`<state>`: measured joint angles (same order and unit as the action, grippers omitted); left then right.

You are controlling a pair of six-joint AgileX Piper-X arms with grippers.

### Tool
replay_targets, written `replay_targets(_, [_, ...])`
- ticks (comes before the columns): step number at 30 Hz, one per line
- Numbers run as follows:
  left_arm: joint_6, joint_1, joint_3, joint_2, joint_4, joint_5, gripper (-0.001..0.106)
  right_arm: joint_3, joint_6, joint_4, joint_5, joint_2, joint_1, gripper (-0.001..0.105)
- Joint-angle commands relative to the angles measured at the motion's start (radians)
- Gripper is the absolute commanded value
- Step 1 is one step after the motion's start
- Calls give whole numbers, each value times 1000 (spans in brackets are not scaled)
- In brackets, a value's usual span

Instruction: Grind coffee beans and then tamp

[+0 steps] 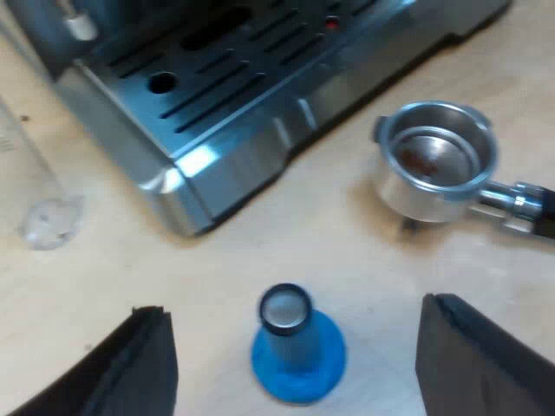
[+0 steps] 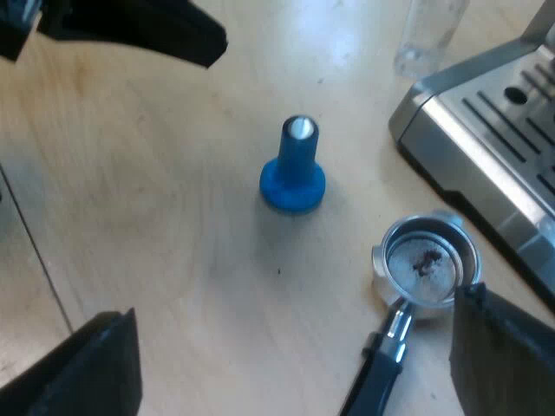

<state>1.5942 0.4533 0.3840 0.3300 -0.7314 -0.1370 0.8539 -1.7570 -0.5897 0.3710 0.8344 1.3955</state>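
Pale wooden surface (image 1: 104,269) carries the blue tamper (image 1: 297,347), standing upright beneath my left gripper (image 1: 293,305), whose fingers (image 1: 139,364) are spread wide. I see the metal holder (image 1: 434,160) lying loose near the espresso machine (image 1: 234,95). My right gripper (image 2: 295,303) hovers with fingers apart, one just beside the holder.
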Motion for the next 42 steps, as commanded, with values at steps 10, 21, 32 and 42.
replay_targets(10, [-6, 0, -26, 206, 131, 26, 60, 8, -15, 13, 15, 81, 0, 82])
replay_targets(21, [-6, 0, -26, 362, 232, 27, 60, 8, 5, 115, 22, 161, 0, 82])
replay_targets(32, [-6, 0, -48, 372, 291, -41, 60, 1, 112, 138, 22, 182, 0, 82])
replay_targets(42, [-6, 0, -114, 372, 381, -44, 60, -82, 110, 289, 22, 182, 0, 82])
